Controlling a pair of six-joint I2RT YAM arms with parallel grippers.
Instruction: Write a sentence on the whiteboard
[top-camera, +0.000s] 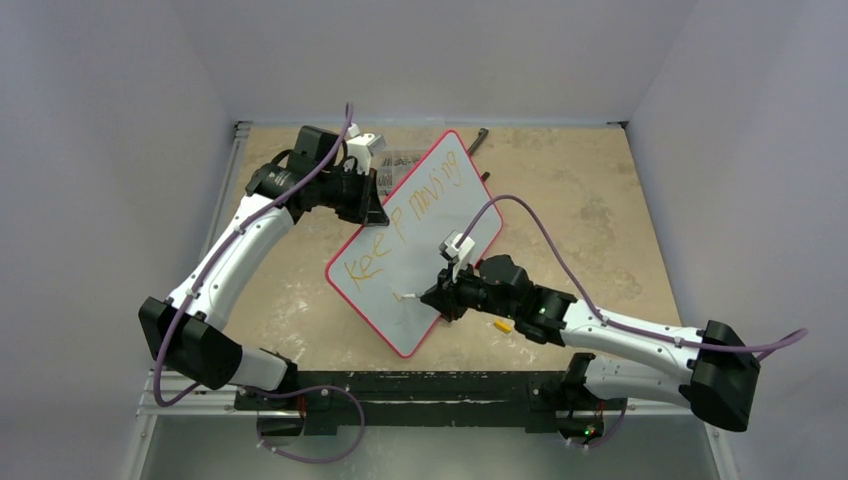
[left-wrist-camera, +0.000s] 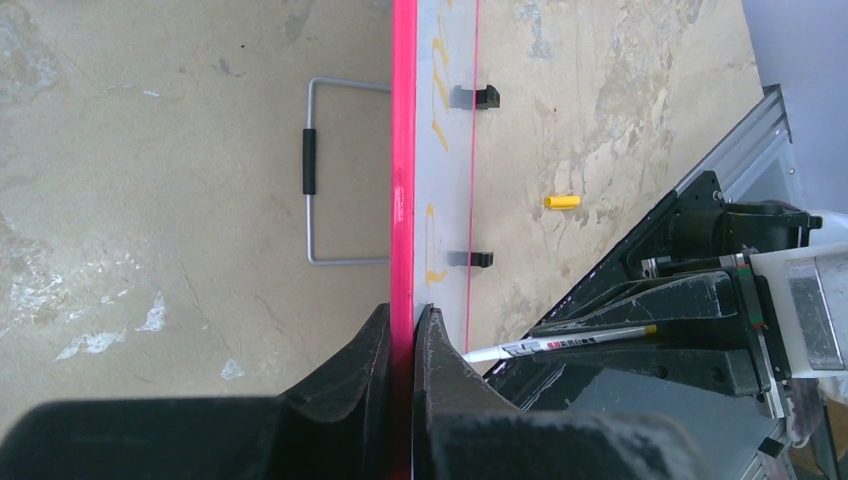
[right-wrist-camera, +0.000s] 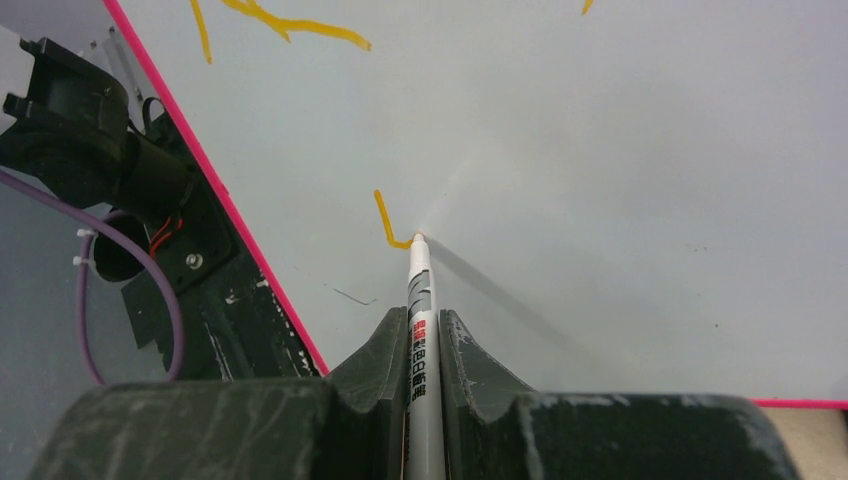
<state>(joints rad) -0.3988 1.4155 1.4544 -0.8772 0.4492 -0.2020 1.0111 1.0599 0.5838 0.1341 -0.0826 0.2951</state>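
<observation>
While the whiteboard (top-camera: 415, 258) stands tilted at mid-table (top-camera: 570, 180), its orange sentence (top-camera: 420, 198) reads "Keep moving" on one line, and we see a short hooked stroke below it, at the tip of the marker pen (right-wrist-camera: 418, 278). We note the right gripper (right-wrist-camera: 421, 322) clamped narrowly on that pen and the left gripper (left-wrist-camera: 403, 312) pinching the board's red frame. A yellow cap (left-wrist-camera: 561, 201) lies on the tabletop.

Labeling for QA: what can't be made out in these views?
- Top view: the sentence past "Keep" is too small to read surely.
- Left wrist view: the whiteboard is edge-on in the left gripper, lettering squeezed to fragments.
- Right wrist view: the marker has its rear hidden inside the right gripper; upper strokes cut by top edge.
</observation>
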